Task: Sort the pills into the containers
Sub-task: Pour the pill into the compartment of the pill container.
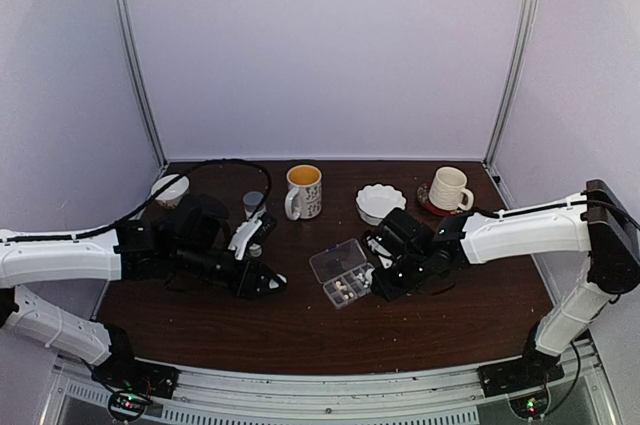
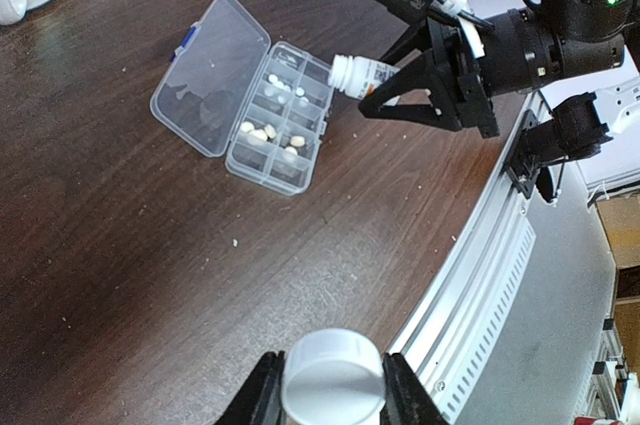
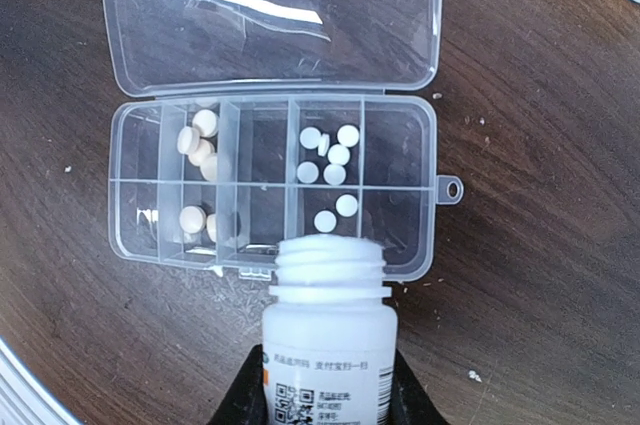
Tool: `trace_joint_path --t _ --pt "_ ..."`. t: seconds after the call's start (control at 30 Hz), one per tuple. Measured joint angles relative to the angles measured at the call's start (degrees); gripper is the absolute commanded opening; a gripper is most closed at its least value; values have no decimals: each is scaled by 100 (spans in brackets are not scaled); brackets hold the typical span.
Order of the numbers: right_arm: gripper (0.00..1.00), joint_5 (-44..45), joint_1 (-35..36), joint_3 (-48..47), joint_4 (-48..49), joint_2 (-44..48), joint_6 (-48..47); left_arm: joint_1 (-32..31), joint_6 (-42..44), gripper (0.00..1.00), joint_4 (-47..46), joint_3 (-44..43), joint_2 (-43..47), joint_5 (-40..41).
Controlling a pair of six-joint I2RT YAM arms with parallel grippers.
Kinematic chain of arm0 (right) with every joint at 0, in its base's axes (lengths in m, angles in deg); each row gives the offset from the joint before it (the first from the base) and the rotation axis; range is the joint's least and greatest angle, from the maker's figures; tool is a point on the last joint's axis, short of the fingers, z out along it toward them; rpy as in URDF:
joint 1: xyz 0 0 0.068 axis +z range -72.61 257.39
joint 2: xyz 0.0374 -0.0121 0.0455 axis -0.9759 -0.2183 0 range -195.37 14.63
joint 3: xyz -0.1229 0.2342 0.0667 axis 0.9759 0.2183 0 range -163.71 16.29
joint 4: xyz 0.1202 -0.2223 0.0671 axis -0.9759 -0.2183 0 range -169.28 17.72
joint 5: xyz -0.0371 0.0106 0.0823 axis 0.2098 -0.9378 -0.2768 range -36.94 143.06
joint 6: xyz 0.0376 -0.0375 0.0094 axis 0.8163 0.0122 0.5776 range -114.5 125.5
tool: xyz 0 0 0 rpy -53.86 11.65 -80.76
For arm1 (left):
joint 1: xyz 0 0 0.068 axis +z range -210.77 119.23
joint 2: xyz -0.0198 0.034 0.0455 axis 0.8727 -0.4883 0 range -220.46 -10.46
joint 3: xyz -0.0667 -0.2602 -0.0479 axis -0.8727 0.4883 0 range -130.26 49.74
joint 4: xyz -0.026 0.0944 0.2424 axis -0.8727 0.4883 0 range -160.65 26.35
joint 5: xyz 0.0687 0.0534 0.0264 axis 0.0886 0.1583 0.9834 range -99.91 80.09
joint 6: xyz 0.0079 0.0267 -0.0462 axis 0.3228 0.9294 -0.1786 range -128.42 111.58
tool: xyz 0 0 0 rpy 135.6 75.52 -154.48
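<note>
Both pincers are clenched on something. The right pincer [image 3: 328, 390] grips a small white plastic bottle with a printed label [image 3: 328, 345] by its body. The bottle's open threaded neck tips towards the flat clear plastic rectangular pill box [image 3: 432, 160].

The right wrist view shows the box's contents most clearly. It has two rows of small compartments, and its clear lid is swung open and lies flat on the far side. The tiny round whitish pills [image 3: 338, 155] sit in two groups. One group is in the second column from the left and the other in the fourth column, and both groups spread over both rows. The bottle mouth hangs at the near rim, just over the fourth column.

The left wrist view shows the same bottle from the side, nearly level, with its neck above the edge of the tray. At the bottom of that view the left pincer [image 2: 333, 390] clasps a white round-topped cylinder [image 2: 333, 370]. I cannot tell whether this is a capped bottle or only a cap.

Only the top view takes in the rest of the dark brown wooden tabletop [image 1: 300, 335]. The box lies between the two arms, and along the back stand a white mug with a yellow inside [image 1: 303, 191], a white scalloped bowl [image 1: 380, 201] and a ribbed white mug on a red coaster [image 1: 448, 188].
</note>
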Motion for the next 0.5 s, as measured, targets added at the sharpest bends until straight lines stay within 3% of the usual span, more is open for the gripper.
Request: trace_joint_path --t 0.5 --pt "0 -28 -4 -85 9 -37 -39 0 13 0 -2 -76 -26 -7"
